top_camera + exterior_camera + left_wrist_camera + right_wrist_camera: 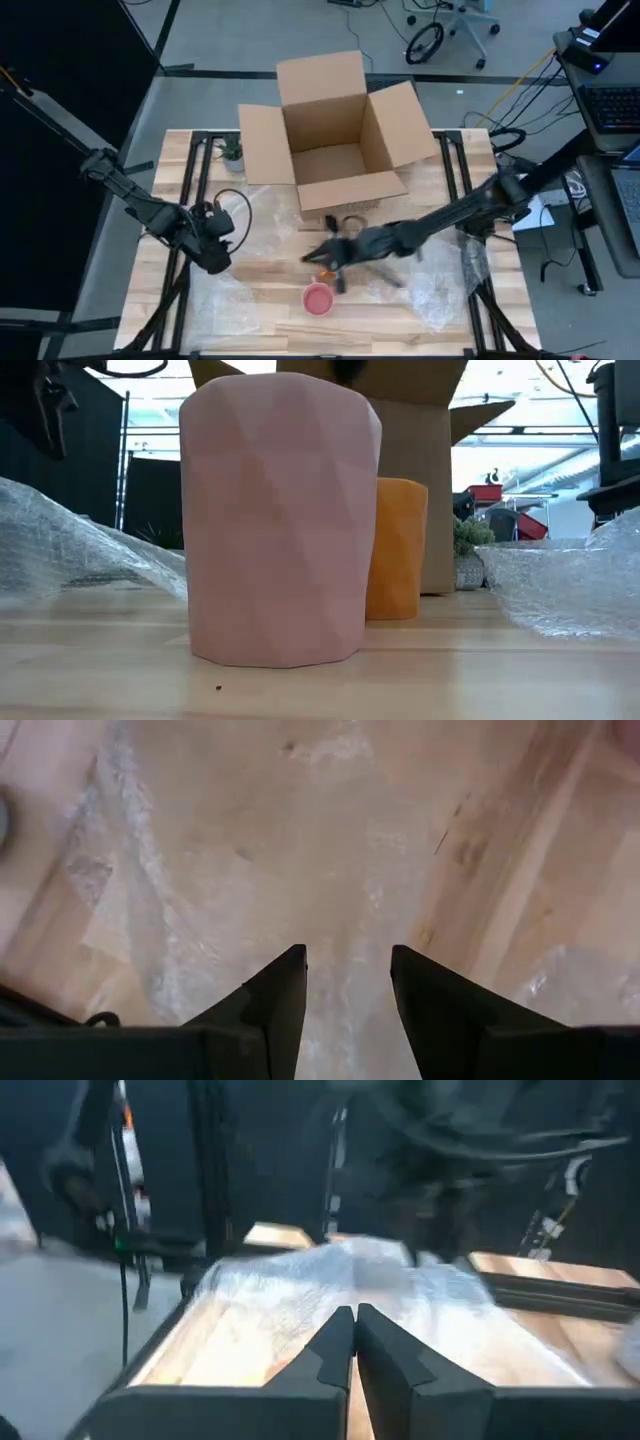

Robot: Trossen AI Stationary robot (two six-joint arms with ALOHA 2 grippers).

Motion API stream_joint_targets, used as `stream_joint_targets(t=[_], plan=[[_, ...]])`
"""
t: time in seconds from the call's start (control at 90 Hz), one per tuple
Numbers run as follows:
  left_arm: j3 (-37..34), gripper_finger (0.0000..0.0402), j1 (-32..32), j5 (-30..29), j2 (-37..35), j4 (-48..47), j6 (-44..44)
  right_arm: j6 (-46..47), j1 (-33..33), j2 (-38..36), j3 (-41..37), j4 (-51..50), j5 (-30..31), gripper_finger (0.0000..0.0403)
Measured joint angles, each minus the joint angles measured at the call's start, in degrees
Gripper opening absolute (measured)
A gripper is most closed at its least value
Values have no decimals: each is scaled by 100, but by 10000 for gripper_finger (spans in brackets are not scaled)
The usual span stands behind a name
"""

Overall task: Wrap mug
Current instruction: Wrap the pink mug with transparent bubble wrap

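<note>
My right gripper [352, 1342] has its fingers pressed together on nothing, near mid-table beside the orange mug [396, 549], just behind the pink mug [318, 298], a faceted, handle-less-looking cup standing upright toward the table's front edge. The right arm stretches low across the wooden table [260, 320] from the right, while my left gripper [347, 982] hangs over bubble wrap [190, 880] at the left with fingers parted and empty; an open cardboard box [335, 135] sits at the back, office floor beyond
</note>
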Motion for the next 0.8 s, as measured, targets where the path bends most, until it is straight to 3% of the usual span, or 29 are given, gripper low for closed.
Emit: stream_joint_targets(t=[0.144,0.344,0.678,0.8], plan=[[-2,136,0,-106,0,29,155,12,19,1098,1577,-997,4,0],[-4,136,0,-365,2,42,441,65,10,2387,3321,-1625,9,0],[-4,136,-43,-263,2,49,468,591,-18,4072,5224,-1594,-33,0],[-4,136,-109,-230,2,50,576,773,-15,4547,5536,-744,-50,0]])
